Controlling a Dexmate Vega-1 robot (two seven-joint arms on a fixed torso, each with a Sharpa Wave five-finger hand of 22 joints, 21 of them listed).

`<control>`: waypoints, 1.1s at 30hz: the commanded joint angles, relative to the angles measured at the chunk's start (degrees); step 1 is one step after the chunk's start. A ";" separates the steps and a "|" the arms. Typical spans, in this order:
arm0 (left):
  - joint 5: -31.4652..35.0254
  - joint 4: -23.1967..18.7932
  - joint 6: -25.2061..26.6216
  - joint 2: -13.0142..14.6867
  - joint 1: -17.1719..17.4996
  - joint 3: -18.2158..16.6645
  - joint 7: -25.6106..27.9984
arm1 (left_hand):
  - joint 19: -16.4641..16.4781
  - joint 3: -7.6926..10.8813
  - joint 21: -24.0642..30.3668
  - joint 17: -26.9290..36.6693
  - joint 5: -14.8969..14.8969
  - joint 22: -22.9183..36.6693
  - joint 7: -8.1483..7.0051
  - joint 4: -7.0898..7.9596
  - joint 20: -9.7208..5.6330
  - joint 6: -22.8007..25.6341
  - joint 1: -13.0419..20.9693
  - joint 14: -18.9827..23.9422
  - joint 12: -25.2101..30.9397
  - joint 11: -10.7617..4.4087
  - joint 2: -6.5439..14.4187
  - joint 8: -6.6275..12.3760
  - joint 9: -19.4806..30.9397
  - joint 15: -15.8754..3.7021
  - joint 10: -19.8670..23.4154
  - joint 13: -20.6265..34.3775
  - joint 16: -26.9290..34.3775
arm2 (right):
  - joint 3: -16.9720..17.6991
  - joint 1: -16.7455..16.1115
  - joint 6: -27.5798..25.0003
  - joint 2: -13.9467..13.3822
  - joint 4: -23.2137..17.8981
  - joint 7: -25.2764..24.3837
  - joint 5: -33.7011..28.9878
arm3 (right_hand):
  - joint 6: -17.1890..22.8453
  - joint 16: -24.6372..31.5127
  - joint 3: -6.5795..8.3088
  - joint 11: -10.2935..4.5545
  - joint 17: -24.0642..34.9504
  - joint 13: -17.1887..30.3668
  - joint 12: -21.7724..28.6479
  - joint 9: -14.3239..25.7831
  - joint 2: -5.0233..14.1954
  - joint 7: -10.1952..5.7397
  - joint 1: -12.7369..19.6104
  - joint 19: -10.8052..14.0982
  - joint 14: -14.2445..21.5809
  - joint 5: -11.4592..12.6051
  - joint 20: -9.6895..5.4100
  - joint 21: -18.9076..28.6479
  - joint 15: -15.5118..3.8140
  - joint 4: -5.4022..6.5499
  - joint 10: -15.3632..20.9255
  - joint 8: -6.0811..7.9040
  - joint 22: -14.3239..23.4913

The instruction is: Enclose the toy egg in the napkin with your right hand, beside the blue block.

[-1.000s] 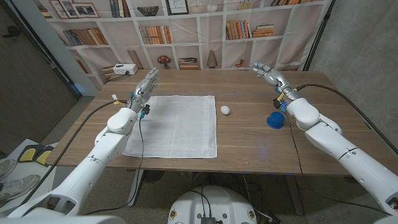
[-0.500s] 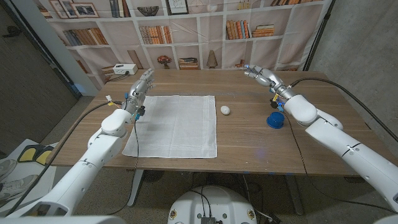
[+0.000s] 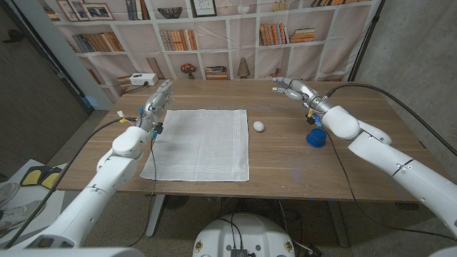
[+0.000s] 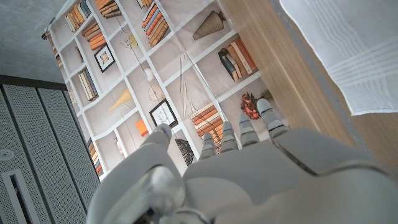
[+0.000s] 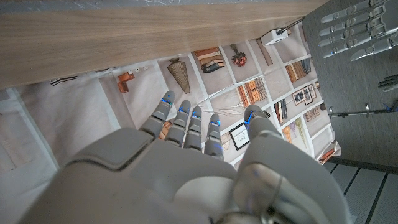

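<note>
The right hand (image 5: pixel 186 168) shows from behind, its fingers (image 5: pixel 186 121) straight and a little apart with nothing in them, reaching out past the wooden table (image 5: pixel 124 34) edge toward a printed bookshelf backdrop (image 5: pixel 224 68). The left hand's fingers (image 5: pixel 354 31) show far off, spread, against a grey wall (image 5: pixel 367 106).

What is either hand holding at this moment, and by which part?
Nothing is held. The left hand and the right hand are both empty with fingers extended; the toy egg lies on the table beside the napkin.

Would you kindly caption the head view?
Open hands flank a flat white napkin; toy egg and blue block wait beside it.
</note>
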 commanded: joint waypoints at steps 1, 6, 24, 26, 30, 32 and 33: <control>-0.40 0.64 -0.37 -0.22 0.46 -0.69 -0.17 | 0.10 0.33 -0.12 0.12 0.28 0.23 0.00 -0.20 0.61 0.39 -0.40 0.43 0.35 0.04 0.01 0.16 0.03 -0.06 0.24 0.02 0.44 | -2.96 2.14 -3.22 -1.20 -2.39 2.07 -5.73 | 0.52 0.15 0.20 -0.32 -0.14 -0.01 -0.21 0.01 0.30 -0.37 0.58 0.48 0.02 0.65 -0.12 -0.12 -0.50 -0.32 0.39 -0.01 0.17; -0.54 1.11 -0.46 -0.33 0.19 -0.69 -0.40 | 0.19 0.35 -0.18 0.12 0.28 0.23 0.04 -0.22 0.57 0.45 -0.49 0.45 0.31 0.04 0.00 0.14 0.03 -0.09 0.25 -0.04 0.41 | -4.29 3.11 -4.06 -1.29 -2.83 3.23 -7.85 | 0.85 0.15 0.42 -0.48 -0.28 -0.09 -0.26 -0.01 0.56 -0.35 1.07 0.66 0.15 0.76 -0.30 -0.18 -0.75 -0.43 0.61 0.11 0.17; -0.54 2.43 -0.70 -0.53 -0.81 -0.35 -0.79 | 0.27 0.41 -0.43 0.13 0.29 0.25 0.08 -0.30 0.67 0.45 -0.78 0.39 0.19 0.05 -0.02 0.03 0.03 -0.01 0.23 -0.22 0.29 | -7.97 6.13 -4.93 -0.99 -2.83 7.91 -12.68 | 1.48 0.01 1.17 -0.67 -0.89 -0.37 -0.48 -0.05 0.96 -0.36 2.97 1.13 0.38 1.01 -0.68 -0.46 -1.50 -0.98 1.15 0.24 0.14; -0.56 2.55 -0.67 -0.54 -0.86 -0.34 -0.77 | 0.27 0.41 -0.46 0.13 0.29 0.25 0.04 -0.31 0.68 0.45 -0.81 0.38 0.19 0.08 -0.02 0.02 0.03 -0.02 0.25 -0.24 0.28 | -8.42 6.54 -4.92 -0.90 -2.67 8.55 -13.19 | 1.52 -0.02 1.30 -0.68 -0.98 -0.41 -0.53 -0.05 0.98 -0.29 3.28 1.20 0.39 1.04 -0.72 -0.49 -1.60 -1.07 1.15 0.24 0.13; -0.61 2.80 -0.70 -0.63 -0.97 -0.28 -0.77 | 0.30 0.42 -0.52 0.14 0.29 0.25 0.06 -0.33 0.69 0.45 -0.87 0.36 0.17 0.09 -0.03 0.00 0.03 -0.04 0.26 -0.28 0.26 | -9.14 7.16 -5.26 -0.66 -2.50 9.46 -14.26 | 1.40 -0.16 1.54 -0.83 -1.21 -0.49 -0.74 -0.07 0.88 -0.24 4.02 1.35 0.32 1.08 -0.72 -0.58 -1.77 -1.32 0.98 0.16 0.12; -0.70 3.00 -0.76 -0.75 -1.10 -0.22 -0.81 | 0.32 0.43 -0.55 0.14 0.29 0.25 0.03 -0.34 0.69 0.43 -0.91 0.39 0.17 0.08 -0.04 -0.02 0.03 -0.03 0.28 -0.30 0.26 | -9.45 7.42 -5.61 -0.53 -2.50 9.88 -14.78 | 1.16 -0.29 1.67 -1.11 -1.40 -0.56 -0.97 -0.08 0.67 -0.21 4.60 1.42 0.22 1.04 -0.72 -0.68 -1.79 -1.50 0.66 0.05 0.10; -0.72 3.07 -0.74 -0.78 -1.16 -0.19 -0.84 | 0.34 0.43 -0.56 0.14 0.29 0.25 0.00 -0.34 0.68 0.46 -0.93 0.42 0.14 0.02 -0.04 -0.01 0.03 -0.03 0.24 -0.31 0.26 | -9.65 7.54 -5.97 -0.48 -2.61 10.08 -15.24 | 0.83 -0.33 1.71 -1.23 -1.48 -0.59 -1.03 -0.09 0.56 -0.29 4.83 1.45 0.20 1.01 -0.76 -0.72 -1.86 -1.56 0.63 -0.09 0.10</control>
